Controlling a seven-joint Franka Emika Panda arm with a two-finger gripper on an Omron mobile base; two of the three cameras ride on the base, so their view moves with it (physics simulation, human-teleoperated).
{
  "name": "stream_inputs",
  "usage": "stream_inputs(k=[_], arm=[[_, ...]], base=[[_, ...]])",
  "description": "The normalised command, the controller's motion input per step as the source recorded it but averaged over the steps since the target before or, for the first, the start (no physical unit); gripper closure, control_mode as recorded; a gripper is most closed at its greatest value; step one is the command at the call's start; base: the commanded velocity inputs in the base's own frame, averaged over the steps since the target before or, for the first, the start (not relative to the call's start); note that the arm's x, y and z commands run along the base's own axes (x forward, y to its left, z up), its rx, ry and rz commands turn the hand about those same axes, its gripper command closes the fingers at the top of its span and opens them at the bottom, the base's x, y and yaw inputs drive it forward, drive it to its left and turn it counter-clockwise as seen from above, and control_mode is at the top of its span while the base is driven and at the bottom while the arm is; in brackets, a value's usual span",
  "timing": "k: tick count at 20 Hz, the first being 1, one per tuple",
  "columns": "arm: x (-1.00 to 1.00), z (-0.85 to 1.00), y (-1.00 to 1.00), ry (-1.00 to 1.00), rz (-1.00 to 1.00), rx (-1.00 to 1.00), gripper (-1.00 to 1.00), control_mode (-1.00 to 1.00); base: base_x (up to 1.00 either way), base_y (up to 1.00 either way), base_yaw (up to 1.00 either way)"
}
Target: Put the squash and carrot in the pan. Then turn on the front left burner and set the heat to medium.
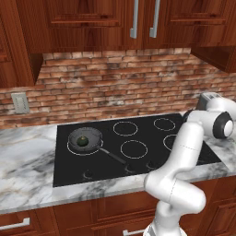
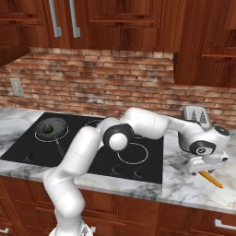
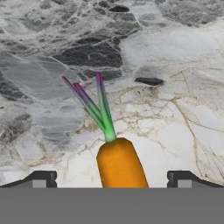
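The gripper [image 3: 111, 180] hangs low over the marble counter [image 2: 184, 184] right of the cooktop [image 1: 138, 138], its 2 fingertips [image 3: 41, 179] spread wide and holding nothing. The carrot [image 3: 120, 164] lies flat on the counter between them, apart from both, its green top pointing away from the hand. Farther off, the pan [image 1: 85, 139] sits on the front left burner [image 1: 70, 148], with the squash [image 1: 82, 141] inside it.

Your two base views look forward and down from behind the arm, left and right, sharing the cooktop [image 1: 138, 138] and marble counter [image 2: 184, 184]; your hand view sits close above the counter, looking down at the carrot [image 3: 120, 164].
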Motion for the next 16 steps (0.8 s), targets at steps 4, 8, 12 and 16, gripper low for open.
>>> stream_inputs(k=[4,8,12,16], arm=[[0.12,-0.1,-0.16,0.0,0.01,0.0,-1.0,-1.0],[0.17,-0.04,-0.15,0.0,0.0,0.0,-1.0,-1.0],[0.08,-0.05,-0.12,0.02,0.0,0.0,-1.0,-1.0],[0.0,-0.12,-0.06,0.12,0.0,0.02,-1.0,-1.0]], base=[[0.0,0.0,0.0],[0.0,0.0,0.0],[0.0,0.0,0.0],[0.0,0.0,0.0]])
